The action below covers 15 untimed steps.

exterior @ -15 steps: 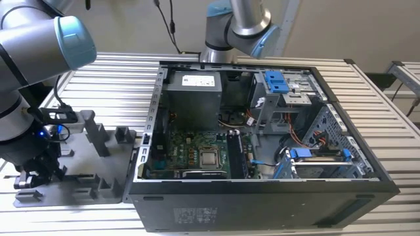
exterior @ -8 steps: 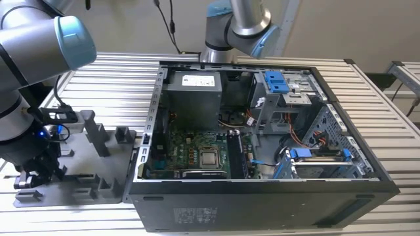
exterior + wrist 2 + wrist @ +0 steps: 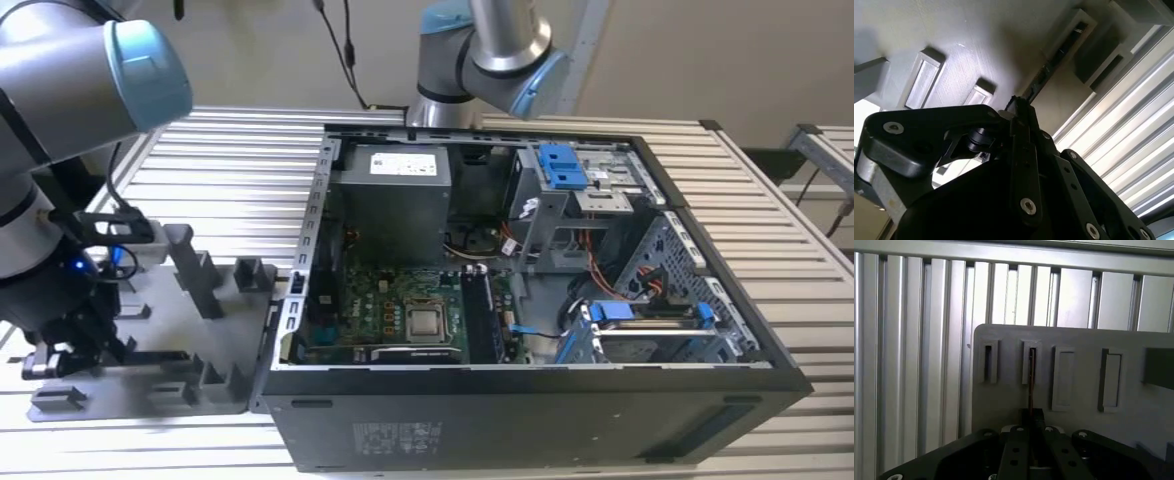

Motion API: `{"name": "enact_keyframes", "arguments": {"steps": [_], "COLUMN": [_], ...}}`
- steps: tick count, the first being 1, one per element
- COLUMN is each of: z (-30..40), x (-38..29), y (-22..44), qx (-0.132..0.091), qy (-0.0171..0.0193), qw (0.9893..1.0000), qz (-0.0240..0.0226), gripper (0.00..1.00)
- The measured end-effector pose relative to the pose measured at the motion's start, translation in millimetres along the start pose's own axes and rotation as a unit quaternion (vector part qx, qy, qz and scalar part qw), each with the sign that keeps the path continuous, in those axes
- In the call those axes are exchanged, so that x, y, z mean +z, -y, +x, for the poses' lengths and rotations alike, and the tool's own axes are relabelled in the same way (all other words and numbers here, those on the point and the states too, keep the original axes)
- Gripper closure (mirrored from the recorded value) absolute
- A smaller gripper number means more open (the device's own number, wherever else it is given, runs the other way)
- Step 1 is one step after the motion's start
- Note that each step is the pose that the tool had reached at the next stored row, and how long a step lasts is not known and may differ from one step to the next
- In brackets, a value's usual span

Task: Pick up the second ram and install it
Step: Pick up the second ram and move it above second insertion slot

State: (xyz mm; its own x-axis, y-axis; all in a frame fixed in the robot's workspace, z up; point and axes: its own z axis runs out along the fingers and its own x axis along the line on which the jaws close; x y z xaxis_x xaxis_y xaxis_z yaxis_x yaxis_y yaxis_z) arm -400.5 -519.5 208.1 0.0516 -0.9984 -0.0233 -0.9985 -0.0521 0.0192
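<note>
second ram (image 3: 1031,382): thin dark stick, edge-on, seated in a grey tray (image 3: 1079,340) slot.
gripper (image 3: 1032,416): I see it closed narrow onto the ram's near end.
arm (image 3: 67,80): lowered over the tray, on the desk (image 3: 200,170).

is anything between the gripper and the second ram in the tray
Nothing. In the first wrist view the second ram stands in its tray slot and reaches right into the gripper.

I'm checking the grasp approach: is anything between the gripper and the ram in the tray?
Nothing visible. In both wrist views the ram stands edge-on in a slot of the tray, and its near end runs straight into the gripper, with nothing between them.
</note>
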Motion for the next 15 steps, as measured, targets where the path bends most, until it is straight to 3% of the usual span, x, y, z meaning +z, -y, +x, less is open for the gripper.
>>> {"name": "enact_keyframes", "arguments": {"steps": [15], "z": [-0.6], "x": [-25.4], "y": [-0.4], "qx": [0.0], "qy": [0.0], "qw": [1.0], "qz": [0.0], "gripper": [0.86]}}
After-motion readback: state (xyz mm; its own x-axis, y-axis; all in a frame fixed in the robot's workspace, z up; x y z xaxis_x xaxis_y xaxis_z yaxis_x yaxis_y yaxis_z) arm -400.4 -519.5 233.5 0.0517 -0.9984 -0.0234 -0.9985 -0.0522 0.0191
